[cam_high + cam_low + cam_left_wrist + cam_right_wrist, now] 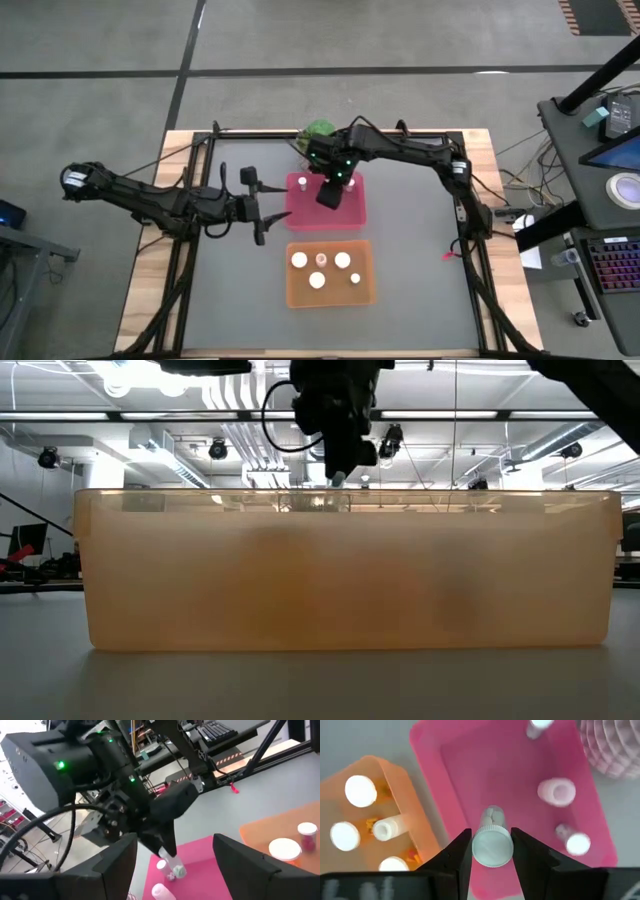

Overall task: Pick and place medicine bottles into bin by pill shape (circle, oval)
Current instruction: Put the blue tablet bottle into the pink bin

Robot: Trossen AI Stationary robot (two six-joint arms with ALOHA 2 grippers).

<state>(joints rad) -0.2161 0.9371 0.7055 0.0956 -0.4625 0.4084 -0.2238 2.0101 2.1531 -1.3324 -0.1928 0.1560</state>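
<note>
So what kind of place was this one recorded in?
Most likely a robotics lab in an industrial hall: exposed ceiling ducts and strip lights overhead, a side desk with a keyboard, and a wood-edged table on bare concrete floor.

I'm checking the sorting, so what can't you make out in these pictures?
- Pill shapes: too small in the high view, blurred in the bottle held by the right gripper.
- Orange bin contents: its frosted wall hides them in the low view.
- Pink bin contents: partly covered by the right arm, high view.

high: overhead | low: table-level, orange bin (340,570) close, contents blurred | wrists share pink bin (470,765)
</note>
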